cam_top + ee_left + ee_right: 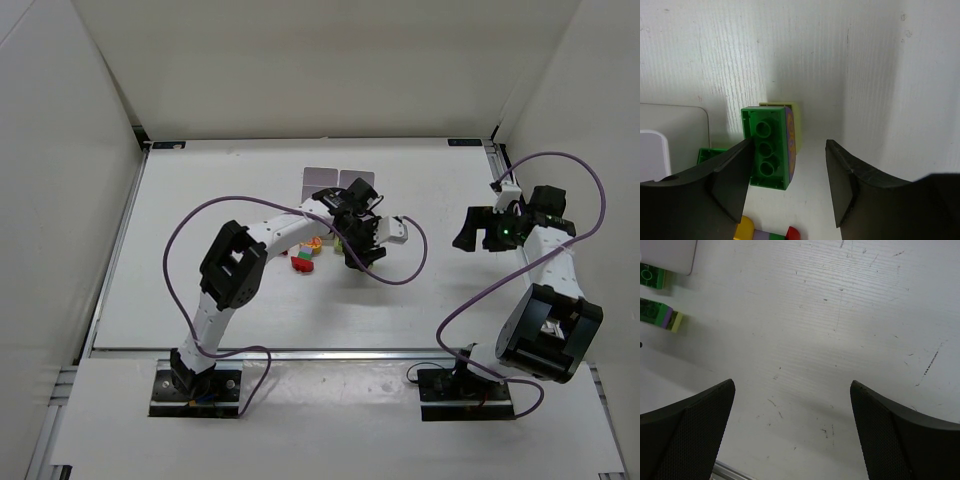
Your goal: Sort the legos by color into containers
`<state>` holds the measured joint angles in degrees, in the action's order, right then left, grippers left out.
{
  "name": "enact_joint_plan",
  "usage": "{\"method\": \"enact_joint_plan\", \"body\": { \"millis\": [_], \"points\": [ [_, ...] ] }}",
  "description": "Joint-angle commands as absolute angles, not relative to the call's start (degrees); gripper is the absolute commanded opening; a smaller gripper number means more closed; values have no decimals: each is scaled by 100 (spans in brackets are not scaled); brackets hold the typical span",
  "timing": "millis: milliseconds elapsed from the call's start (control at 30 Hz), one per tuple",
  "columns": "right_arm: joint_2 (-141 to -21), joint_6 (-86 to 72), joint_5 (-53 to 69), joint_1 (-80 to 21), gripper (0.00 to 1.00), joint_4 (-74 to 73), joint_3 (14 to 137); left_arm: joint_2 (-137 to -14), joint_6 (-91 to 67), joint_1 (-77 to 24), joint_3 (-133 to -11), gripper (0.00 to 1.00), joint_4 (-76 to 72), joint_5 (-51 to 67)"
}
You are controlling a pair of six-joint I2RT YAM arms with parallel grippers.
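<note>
In the left wrist view a green lego (767, 155) lies on its side with its hollow underside showing, a purple printed face on its right and a pale yellow lego (796, 117) behind it. My left gripper (789, 145) is open; the green lego rests against the left finger (732, 177) with a wide gap to the right finger. A second green lego (707, 154) lies further left. Yellow, purple, green and red legos (767, 234) show at the bottom edge. From above, the containers (338, 181) sit just beyond the left gripper (362, 250). My right gripper (792, 385) hangs open over bare table.
More legos, red (303, 263) and yellow-green (316, 244), lie left of the left gripper. The right wrist view catches two green legos (652, 277) and a container corner (670, 255) at the top left. White walls enclose the table; a metal rail (300, 352) runs along the near edge.
</note>
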<state>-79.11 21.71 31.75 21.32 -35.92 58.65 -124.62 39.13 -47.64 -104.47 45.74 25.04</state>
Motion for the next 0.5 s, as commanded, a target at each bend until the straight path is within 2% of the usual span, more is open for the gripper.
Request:
{"method": "enact_joint_plan", "body": {
  "millis": [0, 467],
  "points": [
    [-7919, 2276, 3340, 2162, 99, -3463, 5854, -11901, 3990, -4816, -10345, 69, 4491, 2619],
    [-8042, 2268, 3445, 2153, 99, -3419, 5871, -11627, 3876, -4966, -10134, 70, 4333, 2400]
  ]
}}
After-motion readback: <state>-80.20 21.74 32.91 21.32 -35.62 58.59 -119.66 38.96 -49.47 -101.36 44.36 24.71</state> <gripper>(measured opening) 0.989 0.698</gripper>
